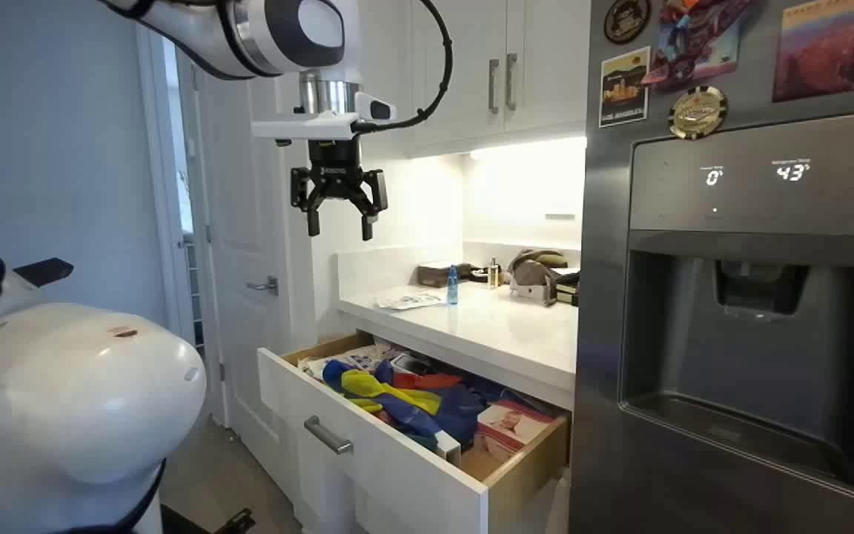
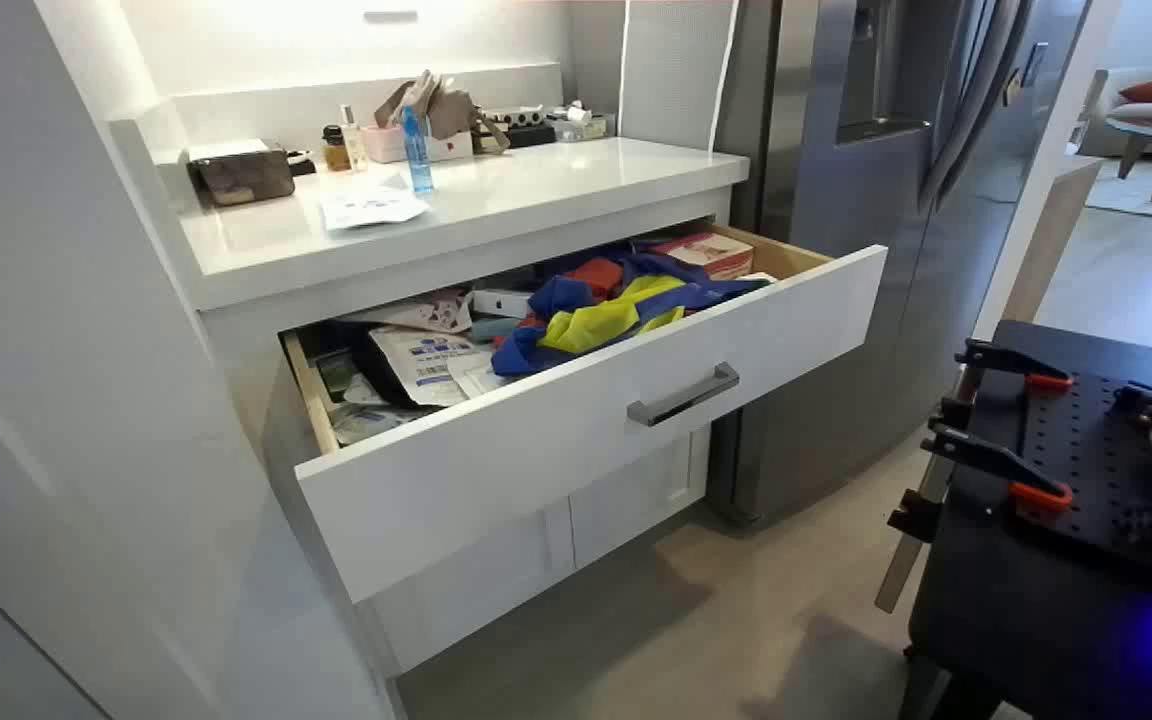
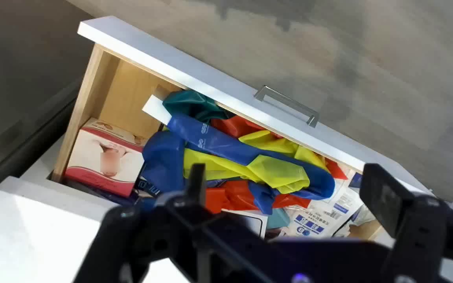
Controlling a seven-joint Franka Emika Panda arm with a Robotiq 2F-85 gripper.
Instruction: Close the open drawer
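Note:
The drawer [image 1: 405,478] is pulled out from under the white counter, its light-wood box open and full of things. It also shows in an exterior view [image 2: 536,455] and in the wrist view [image 3: 210,82]. Its small silver handle [image 1: 328,436] sits mid-front and also shows in an exterior view [image 2: 684,395] and the wrist view [image 3: 287,104]. My gripper [image 1: 340,226] points down, high above the drawer and apart from it. Its fingers are spread with nothing between them, as the wrist view [image 3: 285,181] also shows. The gripper is out of view in an exterior view.
Blue and yellow bands [image 2: 601,320], packets and a pink-white box [image 3: 108,157] lie in the drawer. The white counter [image 1: 501,326] above bears a blue bottle [image 1: 452,285]. A steel fridge [image 1: 605,460] stands beside the drawer. A black robot table [image 2: 1086,620] stands opposite.

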